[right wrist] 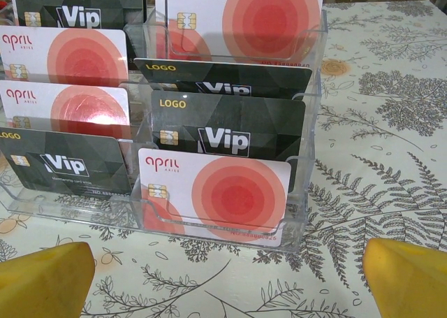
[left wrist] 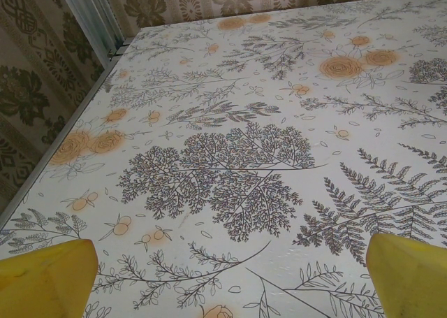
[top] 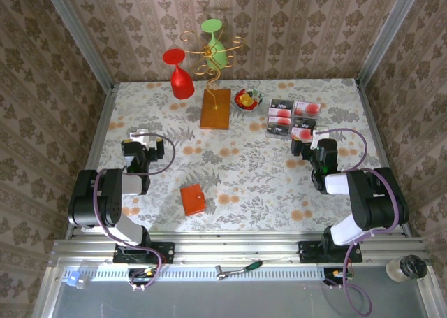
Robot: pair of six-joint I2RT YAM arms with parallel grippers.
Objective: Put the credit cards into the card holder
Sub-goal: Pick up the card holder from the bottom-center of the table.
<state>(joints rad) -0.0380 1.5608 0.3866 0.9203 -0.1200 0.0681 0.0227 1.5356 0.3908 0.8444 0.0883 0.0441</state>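
Looking down from above, I am holding both arms over a table (top: 230,171) dressed in a pale cloth printed with grey ferns, trees and orange blossoms. Brown damask wallpaper (top: 293,24) is closing in the space on three sides. Grey metal posts (top: 77,33) are running up the corners, and a ribbed metal rail (top: 230,251) is carrying my bases along the bottom edge.

My left claw (top: 143,138) is sitting at left-centre of the overhead frame, spread wide and gripping nothing. In its wrist view the yellow fingertips (left wrist: 42,279) are occupying the bottom corners with bare cloth lying between them.

My right claw (top: 303,147) is sitting at right-centre, likewise released and empty. Its wrist camera is facing the credit cards (right wrist: 223,192), which are standing in a clear tiered rack (right wrist: 314,122) near the fingertips (right wrist: 408,279): dark ones marked Vip, white ones with red rings. From above, the cards (top: 292,119) are showing at upper right, just beyond that claw.

The card holder (top: 193,199) is lying on the cloth at lower centre, well apart from the cards.

At upper centre an orange-brown block (top: 215,108) is bearing a gold wire stand (top: 209,59), with a red glass (top: 180,77), a green glass (top: 214,42) and a small bowl (top: 248,99) nearby.
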